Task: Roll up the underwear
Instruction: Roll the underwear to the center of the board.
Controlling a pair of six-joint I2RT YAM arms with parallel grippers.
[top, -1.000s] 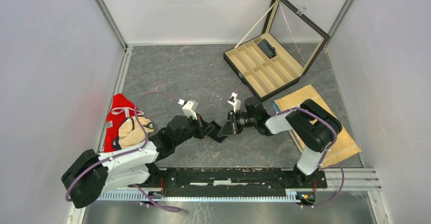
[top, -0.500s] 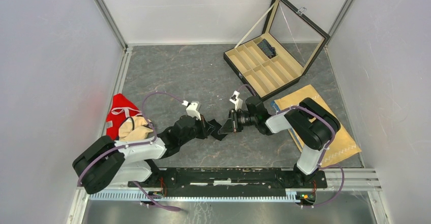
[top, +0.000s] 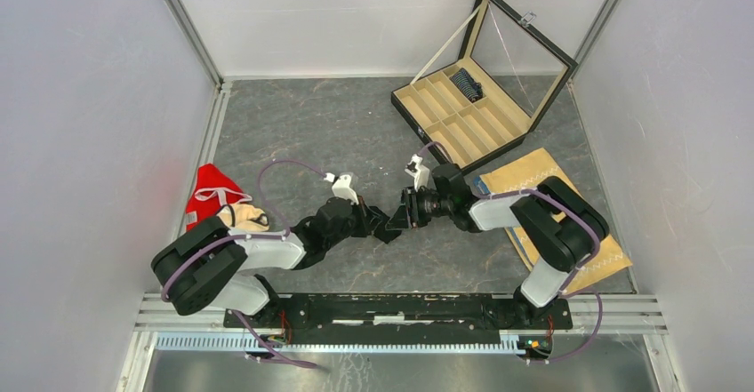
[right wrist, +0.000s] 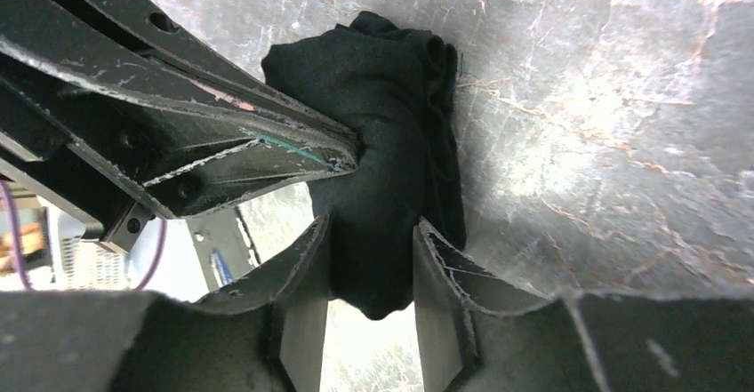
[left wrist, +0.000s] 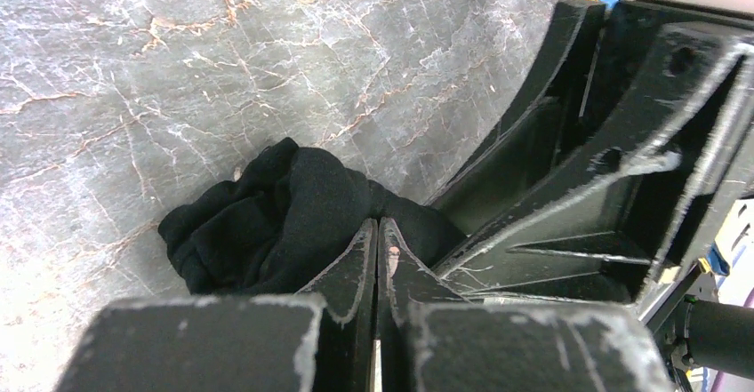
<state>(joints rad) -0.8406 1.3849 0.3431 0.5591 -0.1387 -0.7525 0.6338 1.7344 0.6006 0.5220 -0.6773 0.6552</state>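
Underwear [top: 386, 228], the plain black piece, sits bunched into a short thick wad on the tabletop [top: 311, 125], toward the near edge and about midway between its left and right edges, directly between my two arms; my left pincer [left wrist: 378, 228] is pressed together, its tips nosing into the wad's flank, and whether a fold is nipped between them I cannot tell; my right pincer [right wrist: 369, 232] stands parted astride one end, cloth filling the gap, and I cannot tell whether it clamps or only brackets; the wad's long axis runs straight out from the right pincer's mouth, while the left tips meet it from the side; both touch it, so neither is nearer; I judge that any further rolling turns about that axis, which favours the right pincer, in line with it.
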